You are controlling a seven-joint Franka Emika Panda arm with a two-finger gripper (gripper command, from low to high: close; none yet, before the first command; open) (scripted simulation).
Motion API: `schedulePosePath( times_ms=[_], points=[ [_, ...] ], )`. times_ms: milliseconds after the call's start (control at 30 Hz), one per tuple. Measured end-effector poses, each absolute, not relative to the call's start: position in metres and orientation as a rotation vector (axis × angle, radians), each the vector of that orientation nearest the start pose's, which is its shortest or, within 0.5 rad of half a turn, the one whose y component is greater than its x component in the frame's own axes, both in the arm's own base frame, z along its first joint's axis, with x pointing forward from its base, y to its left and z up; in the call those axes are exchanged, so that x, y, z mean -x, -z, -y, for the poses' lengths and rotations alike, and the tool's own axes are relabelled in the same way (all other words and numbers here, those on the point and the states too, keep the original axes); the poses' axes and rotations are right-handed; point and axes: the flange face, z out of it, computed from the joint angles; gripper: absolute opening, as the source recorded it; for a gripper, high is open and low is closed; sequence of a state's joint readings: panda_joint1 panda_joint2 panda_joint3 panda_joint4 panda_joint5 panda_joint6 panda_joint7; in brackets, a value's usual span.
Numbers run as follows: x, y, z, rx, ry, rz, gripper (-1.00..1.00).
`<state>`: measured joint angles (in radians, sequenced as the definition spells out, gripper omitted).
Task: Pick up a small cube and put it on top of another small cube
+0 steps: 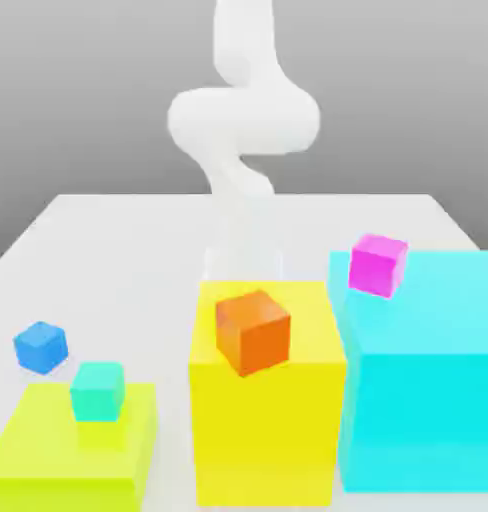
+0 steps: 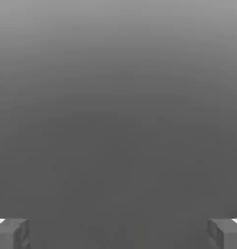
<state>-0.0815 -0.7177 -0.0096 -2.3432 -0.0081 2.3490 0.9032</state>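
Note:
The small bright blue cube (image 1: 40, 346) rests on the white table at the exterior view's left. Just to its right, the small teal cube (image 1: 97, 390) sits on a low lime block (image 1: 48, 455). My white arm (image 1: 243, 120) comes down at the back of the table, and its lower end is hidden behind the tall yellow block (image 1: 268, 430). In the hand view my gripper (image 2: 118, 233) is open, its two grey fingertips (image 2: 11, 233) far apart with nothing between them, facing plain grey background. It is well away from both small cubes.
A larger orange cube (image 1: 252, 331) stands on the tall yellow block in the middle. A magenta cube (image 1: 377, 264) sits on a big cyan block (image 1: 428, 400) at the exterior view's right. The white table (image 1: 128, 250) stretches back behind the blocks.

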Motion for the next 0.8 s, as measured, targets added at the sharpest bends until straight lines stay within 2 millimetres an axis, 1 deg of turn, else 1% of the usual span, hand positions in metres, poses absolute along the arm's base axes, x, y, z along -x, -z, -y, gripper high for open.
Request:
schedulePosePath(
  times_ms=[67, 167, 233, 333, 400, 500, 600, 633, 667, 733, 767, 800],
  points=[
    [-0.397, -0.624, 0.070, 2.306, 0.862, -1.501, 0.00],
    [-0.411, -0.562, 0.122, 2.169, 0.749, -1.799, 0.00],
    [-0.412, -0.521, 0.156, 2.055, 0.673, -1.988, 0.00],
    [-0.401, -0.458, 0.206, 1.853, 0.557, -2.256, 0.00],
    [-0.386, -0.417, 0.236, 1.697, 0.477, -2.421, 0.00],
    [-0.354, -0.356, 0.274, 1.436, 0.357, -2.646, 0.00],
    [-0.313, -0.297, 0.303, 1.145, 0.233, -2.837, 0.00],
    [-0.296, -0.278, 0.311, 1.037, 0.191, -2.895, 0.00],
    [-0.274, -0.260, 0.322, 0.903, 0.150, -2.957, 0.00],
    [-0.240, -0.225, 0.328, 0.684, 0.065, -3.044, 0.00],
    [-0.227, -0.210, 0.329, 0.597, 0.032, -3.073, 0.00],
    [-0.223, -0.197, 0.328, 0.568, 0.016, -3.084, 0.00]
  ],
)
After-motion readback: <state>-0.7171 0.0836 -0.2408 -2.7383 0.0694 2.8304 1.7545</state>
